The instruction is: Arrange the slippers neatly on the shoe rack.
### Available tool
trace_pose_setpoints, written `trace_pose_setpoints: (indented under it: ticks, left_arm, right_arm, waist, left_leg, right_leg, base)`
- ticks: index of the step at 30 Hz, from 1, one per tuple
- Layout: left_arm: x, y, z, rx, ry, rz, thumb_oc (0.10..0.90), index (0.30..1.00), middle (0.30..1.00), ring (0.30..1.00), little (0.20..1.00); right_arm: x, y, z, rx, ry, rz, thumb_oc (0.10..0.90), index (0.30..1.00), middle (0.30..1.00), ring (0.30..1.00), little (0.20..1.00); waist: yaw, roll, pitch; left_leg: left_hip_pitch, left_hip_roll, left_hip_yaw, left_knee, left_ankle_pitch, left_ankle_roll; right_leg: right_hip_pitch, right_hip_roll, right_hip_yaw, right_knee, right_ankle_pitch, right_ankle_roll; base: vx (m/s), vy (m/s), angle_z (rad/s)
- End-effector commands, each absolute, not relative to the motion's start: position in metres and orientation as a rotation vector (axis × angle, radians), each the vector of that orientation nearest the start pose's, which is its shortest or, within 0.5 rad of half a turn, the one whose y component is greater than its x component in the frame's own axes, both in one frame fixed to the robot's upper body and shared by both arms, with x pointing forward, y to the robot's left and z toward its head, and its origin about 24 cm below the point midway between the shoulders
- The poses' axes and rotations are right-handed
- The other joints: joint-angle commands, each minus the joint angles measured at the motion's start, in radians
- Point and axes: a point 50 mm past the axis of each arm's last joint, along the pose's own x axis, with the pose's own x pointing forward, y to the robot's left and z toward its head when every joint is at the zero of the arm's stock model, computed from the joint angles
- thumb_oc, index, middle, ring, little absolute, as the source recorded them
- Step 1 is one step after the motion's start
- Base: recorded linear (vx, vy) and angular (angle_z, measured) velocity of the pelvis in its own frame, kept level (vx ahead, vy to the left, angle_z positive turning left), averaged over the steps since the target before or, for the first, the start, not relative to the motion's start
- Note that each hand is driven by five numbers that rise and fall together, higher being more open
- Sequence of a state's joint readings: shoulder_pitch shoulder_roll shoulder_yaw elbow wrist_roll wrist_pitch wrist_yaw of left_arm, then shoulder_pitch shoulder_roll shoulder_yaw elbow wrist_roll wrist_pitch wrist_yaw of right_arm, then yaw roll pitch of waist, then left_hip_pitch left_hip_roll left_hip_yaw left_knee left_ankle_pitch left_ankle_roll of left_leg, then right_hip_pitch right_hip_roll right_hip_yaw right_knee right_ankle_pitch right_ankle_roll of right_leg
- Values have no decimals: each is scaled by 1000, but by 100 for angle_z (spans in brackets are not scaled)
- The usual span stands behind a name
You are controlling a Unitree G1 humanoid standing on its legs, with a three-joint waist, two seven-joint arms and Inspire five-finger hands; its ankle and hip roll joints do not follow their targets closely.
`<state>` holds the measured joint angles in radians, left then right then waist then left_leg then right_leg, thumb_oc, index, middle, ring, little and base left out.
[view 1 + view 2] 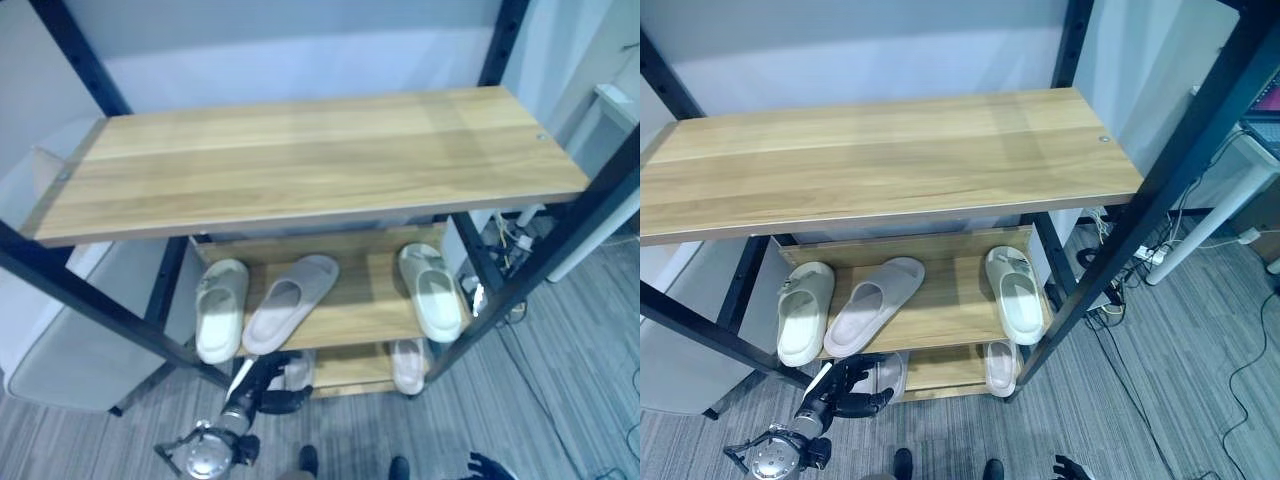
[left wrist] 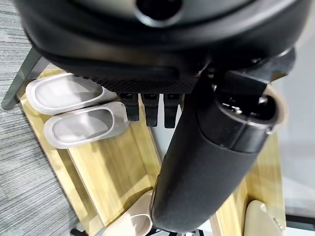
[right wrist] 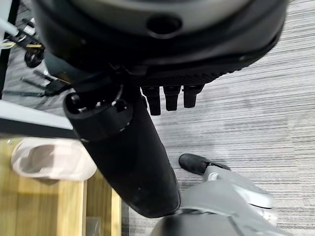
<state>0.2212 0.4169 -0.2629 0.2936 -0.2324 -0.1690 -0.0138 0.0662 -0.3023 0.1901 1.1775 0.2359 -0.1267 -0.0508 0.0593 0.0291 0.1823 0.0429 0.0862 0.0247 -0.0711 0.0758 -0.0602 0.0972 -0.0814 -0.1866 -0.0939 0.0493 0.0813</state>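
The shoe rack (image 1: 300,160) has a bare wooden top shelf. Its middle shelf carries a white slipper (image 1: 221,308) at the left, a grey slipper (image 1: 290,302) lying askew beside it, and a white slipper (image 1: 432,290) at the right. On the bottom shelf lie a pale slipper (image 1: 407,365) and another slipper (image 1: 298,370), partly behind my left hand (image 1: 272,392). That hand hovers at the front of the bottom shelf, fingers (image 2: 147,109) relaxed, holding nothing. In its wrist view two slippers (image 2: 64,92) lie side by side. My right hand (image 1: 490,468) hangs low over the floor, open.
Black metal posts (image 1: 520,270) frame the rack at its corners. A pale panel (image 1: 80,350) leans at the rack's left side. Cables and a power strip (image 1: 510,240) lie on the grey carpet to the right, beside a white table leg (image 1: 1200,225).
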Motion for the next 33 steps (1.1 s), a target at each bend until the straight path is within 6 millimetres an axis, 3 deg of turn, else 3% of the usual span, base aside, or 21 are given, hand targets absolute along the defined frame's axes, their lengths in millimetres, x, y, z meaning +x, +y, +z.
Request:
trace_pose_setpoints:
  ticks: [1,9,17,24,28,33]
  left_arm:
    - [212,203,-3,142,127,-164,800,900,900,900,900]
    - [201,196,-10,88,173,-211,800,900,900,900,900]
    - [200,181,14,-21,79,-312,800,900,900,900,900]
    - [212,151,49,-75,-72,-452,800,900,900,900,900]
    - [221,136,82,-102,-226,-508,800,900,900,900,900]
    - [233,138,120,82,-434,-481,800,900,900,900,900]
  right_arm:
    - [96,-268,-146,-256,1072,-188,800,900,900,900,900]
    - [96,-272,-145,-266,1071,-196,800,900,900,900,900]
    - [94,-270,-146,-272,1076,-189,800,900,900,900,900]
    - [97,-262,-148,-267,1075,-156,800,900,900,900,900]
    - [94,-257,-150,-266,1083,-137,800,900,900,900,900]
    - [87,-255,-152,-261,1097,-138,800,900,900,900,900]
  waist:
    - [3,-34,-20]
    - [1,-29,-23]
    - [3,-23,-25]
    - [-6,-25,-27]
    - [-15,-28,-31]
    - [-27,-33,-39]
  left_leg:
    - [-24,-19,17,76,-76,-17]
    - [-25,-13,11,71,-61,-16]
    - [-17,-7,10,60,-55,-19]
    - [-11,-4,13,50,-48,-23]
    - [-3,1,19,44,-48,-26]
    - [6,2,27,39,-50,-28]
  right_leg:
    - [14,13,1,95,-128,10]
    - [15,18,-4,87,-118,9]
    - [25,21,-10,75,-116,10]
    - [32,25,-12,64,-109,10]
    - [36,26,-11,56,-106,11]
    - [42,29,-6,49,-103,11]
  base:
    - [4,-8,7]
    - [-17,-3,2]
    - [-3,-2,1]
    - [-14,-10,4]
    - [-2,-3,1]
    - [8,0,-1]
